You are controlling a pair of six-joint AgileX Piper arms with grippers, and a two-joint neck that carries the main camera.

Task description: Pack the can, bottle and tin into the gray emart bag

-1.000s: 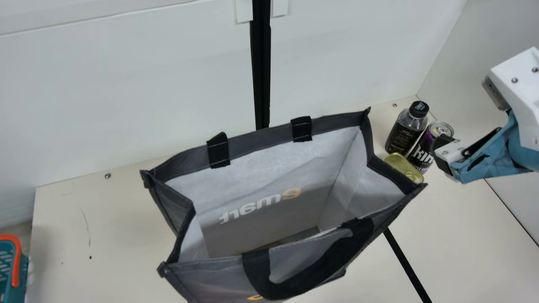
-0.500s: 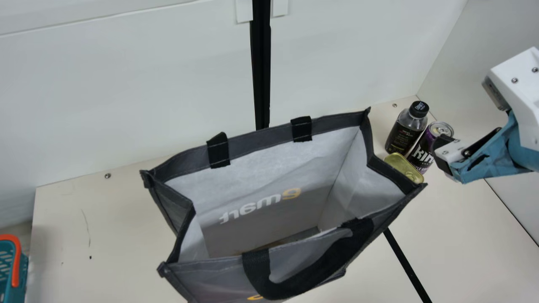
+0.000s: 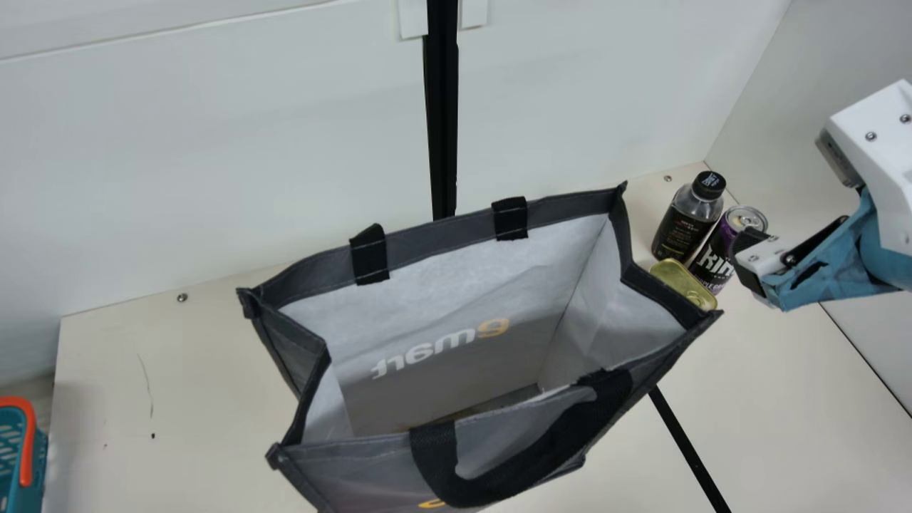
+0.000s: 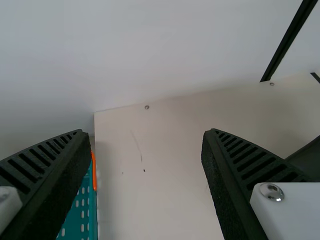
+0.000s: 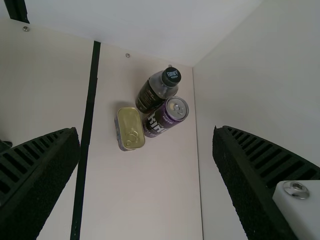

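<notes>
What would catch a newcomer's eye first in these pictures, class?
The gray bag standing wide open in the middle of the main view dominates. Beyond its right-hand corner, a dark bottle, a purple can and a gold-topped tin cluster on the table. An orange handle brightens the left edge.
</notes>
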